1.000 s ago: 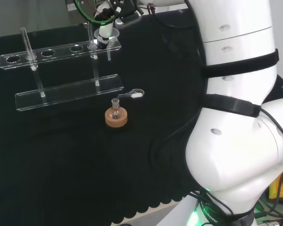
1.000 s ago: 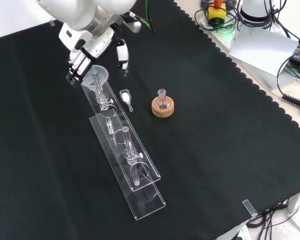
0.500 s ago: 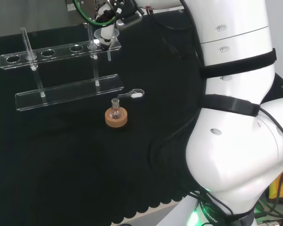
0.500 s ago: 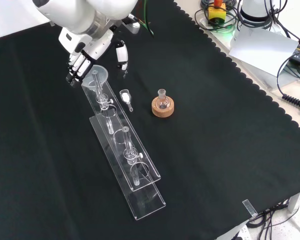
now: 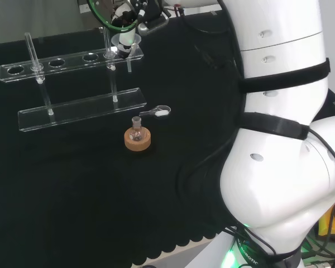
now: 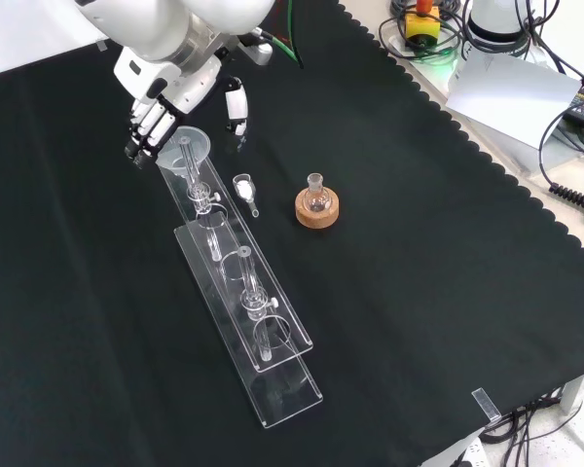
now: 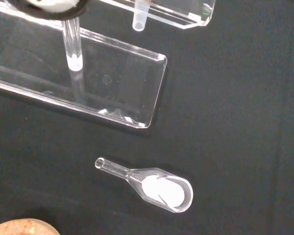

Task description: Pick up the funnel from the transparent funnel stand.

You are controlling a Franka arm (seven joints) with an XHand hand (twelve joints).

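Note:
The clear funnel (image 6: 183, 149) sits in the end hole of the transparent stand (image 6: 273, 336). Its stem tip (image 7: 137, 22) hangs below the stand's upper plate. My hand (image 6: 170, 97) hovers over that end of the stand. Its fingers (image 6: 141, 131) hang beside the funnel's rim on the left of the front view, while the thumb stands apart on the right. Nothing is pinched between them. In the head view the funnel (image 5: 125, 42) shows just under the hand (image 5: 128, 12), at the right end of the stand (image 5: 61, 61).
A small flask on a cork ring (image 6: 317, 204) stands right of the stand in the front view. A clear scoop with white powder (image 7: 159, 188) lies between them on the cloth. Cables and equipment lie beyond the cloth's scalloped edge (image 6: 487, 146).
In the head view the hand is still at the funnel's top, and the cone still shows beneath it. The funnel stays in the stand.

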